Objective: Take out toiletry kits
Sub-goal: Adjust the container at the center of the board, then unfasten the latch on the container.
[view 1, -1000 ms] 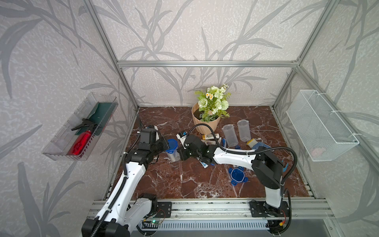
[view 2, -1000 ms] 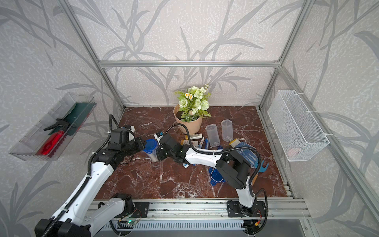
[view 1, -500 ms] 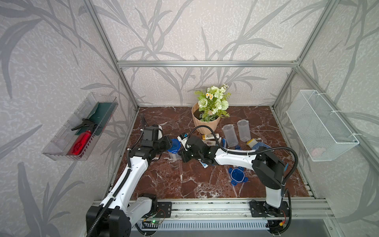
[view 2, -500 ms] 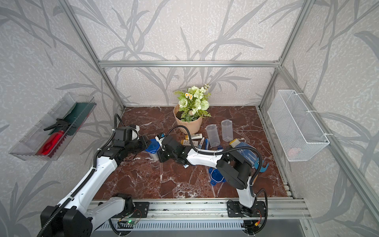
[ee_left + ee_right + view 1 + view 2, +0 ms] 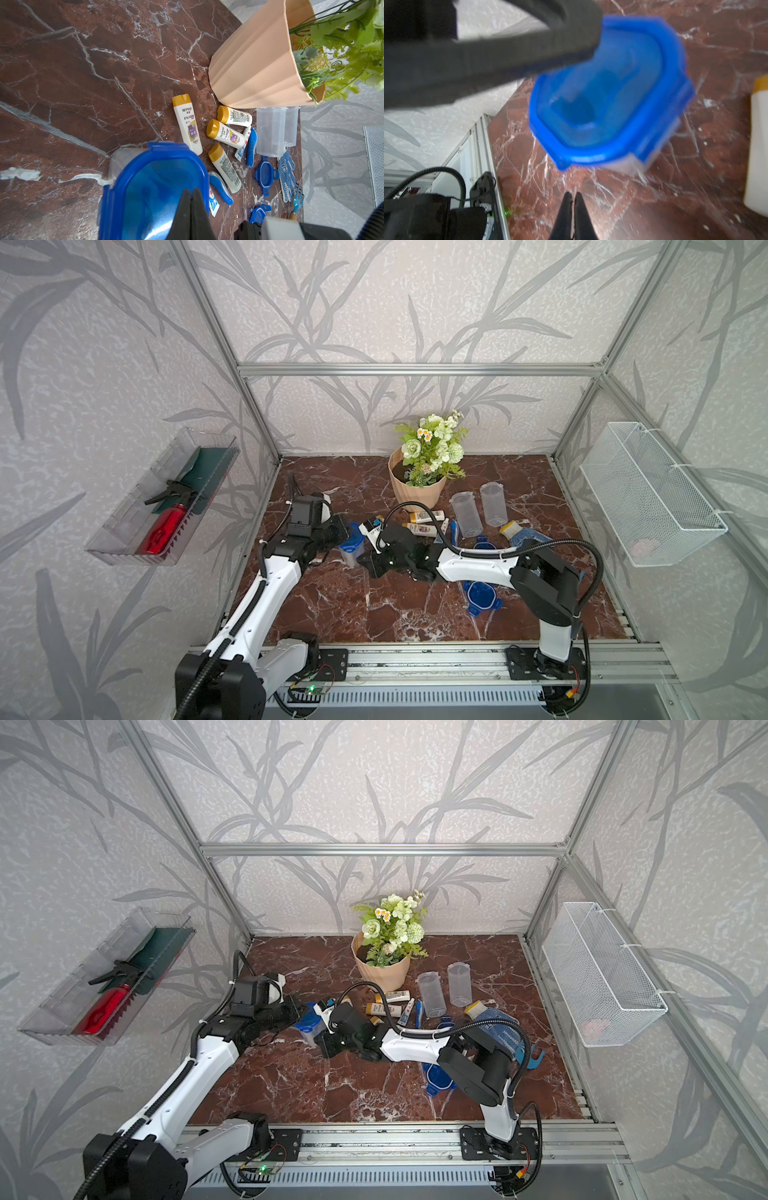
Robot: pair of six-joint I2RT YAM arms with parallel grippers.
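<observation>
Two emptied jars [image 5: 270, 131] and their toiletry kits [image 5: 225, 133] lie on the desk [image 5: 83, 83] beside the flower pot [image 5: 255, 62]. A third jar [image 5: 145, 187], farther from the pot, is still lidded; my left hand [image 5: 191, 190] and right hand [image 5: 572, 194] are closed, empty, at it.

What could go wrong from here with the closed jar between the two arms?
1. The left end effector is shut with its tips at the blue lid of the jar; a push there may tip the jar instead of opening it.
2. The right arm lies low beside the loose bottles; a swing could scatter them.
</observation>
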